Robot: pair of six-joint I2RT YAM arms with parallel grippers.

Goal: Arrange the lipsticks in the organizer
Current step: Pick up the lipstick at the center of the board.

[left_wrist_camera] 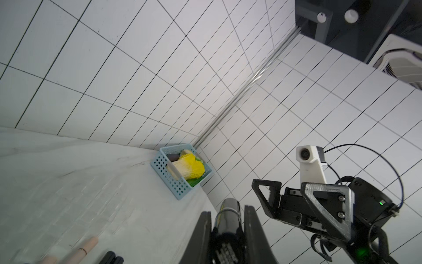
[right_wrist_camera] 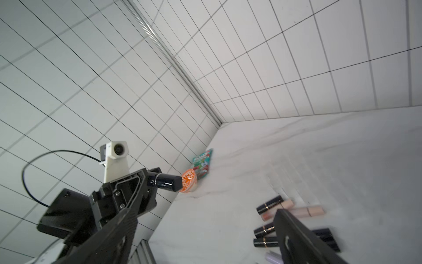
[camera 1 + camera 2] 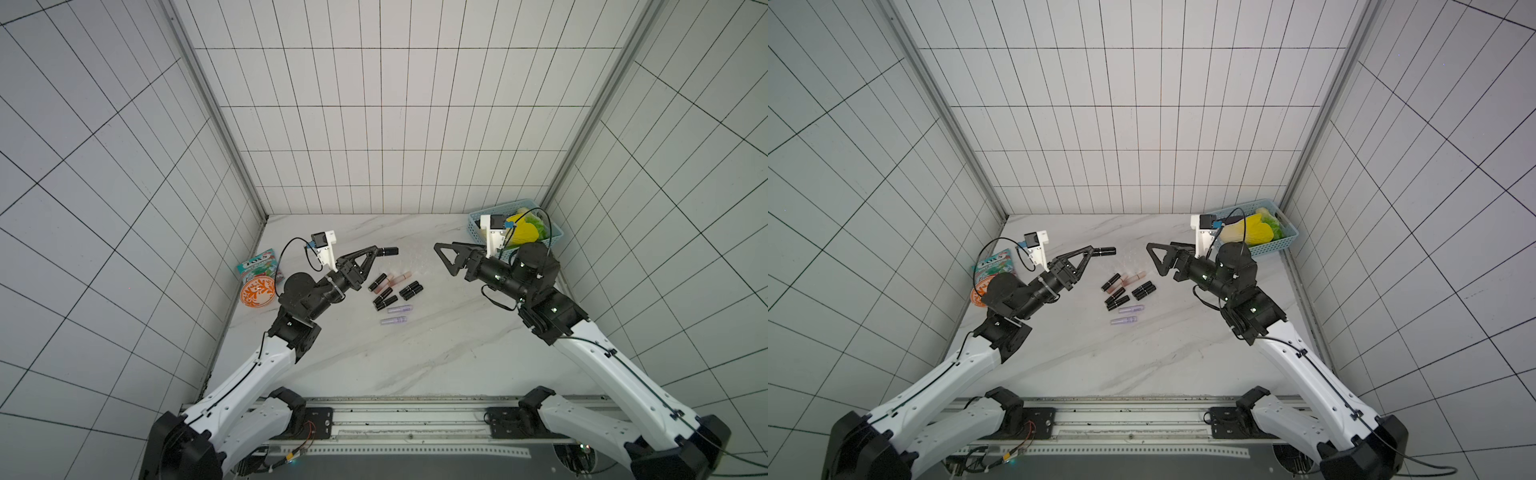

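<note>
Here the left hand (image 3: 376, 252) pinched a black lipstick (image 3: 389, 251) by one end, the rest sticking out past its fingertips, above the table (image 3: 374, 365). The right hand (image 3: 444, 247) hung empty with its fingers spread. The other lipsticks (image 3: 410, 289) lay loose on the marble between both arms, near the faintly visible clear organizer (image 3: 413, 258)

Pretty clearly a robotics lab test cell, not a real room. The marble-look bench (image 3: 374, 365) is boxed in on three sides by white panels (image 3: 374, 124) lined with a tile grid, joined at the corners by aluminium profiles (image 3: 215, 107). Two arms (image 3: 249, 374) are mounted on a metal rail (image 3: 407, 415) along the front, a camera (image 1: 307, 156) is fixed on each wrist, and a ceiling air-con cassette (image 1: 399, 61) can be seen above the panel tops.
</note>
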